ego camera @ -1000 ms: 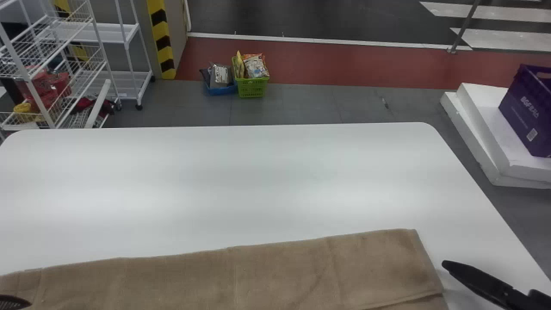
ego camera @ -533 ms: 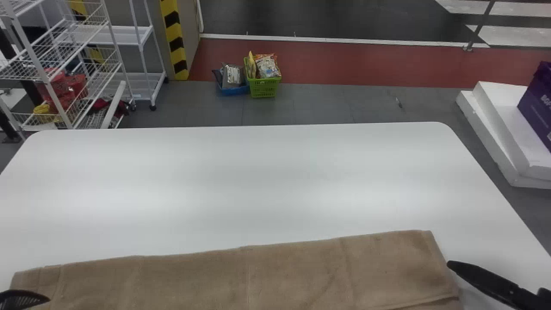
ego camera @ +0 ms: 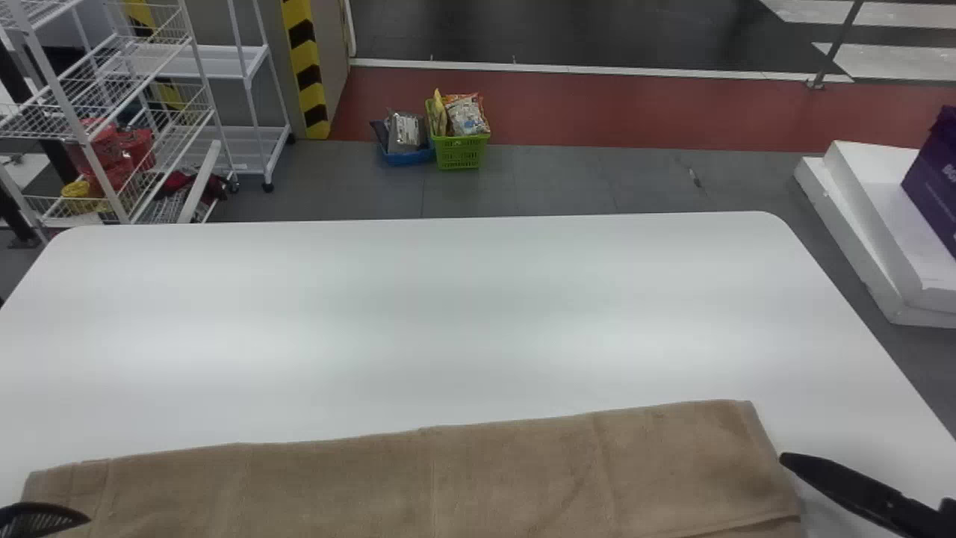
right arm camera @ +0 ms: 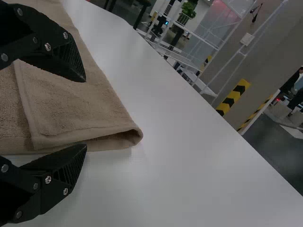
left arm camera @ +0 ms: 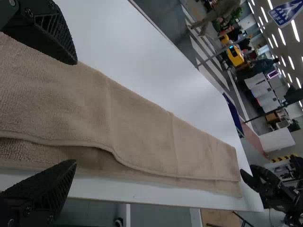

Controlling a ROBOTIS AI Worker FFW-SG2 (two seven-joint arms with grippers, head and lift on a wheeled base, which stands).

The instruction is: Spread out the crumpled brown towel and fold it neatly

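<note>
The brown towel [ego camera: 418, 478] lies as a long folded strip along the table's near edge. At its left end in the head view is my left gripper [ego camera: 45, 517]; beside its right edge is my right gripper [ego camera: 859, 489]. In the left wrist view my left gripper [left arm camera: 75, 111] stands open, fingers apart over the towel [left arm camera: 137, 127], whose upper layer leaves a strip of the lower one uncovered. My right gripper [right arm camera: 86, 113], also open, has its fingers on either side of the towel's folded end [right arm camera: 90, 109]; nothing is clamped between them.
The white table [ego camera: 448, 314] stretches away beyond the towel. Past it stand a wire shelf rack [ego camera: 112, 142] at the left, small green [ego camera: 459, 152] and blue [ego camera: 409, 157] baskets on the floor, and white slabs [ego camera: 881, 224] with a purple crate [ego camera: 933, 179] at the right.
The head view has swung slightly left, so table, towel and background sit farther right in it, and more of the towel's left end shows. The towel looks unchanged.
</note>
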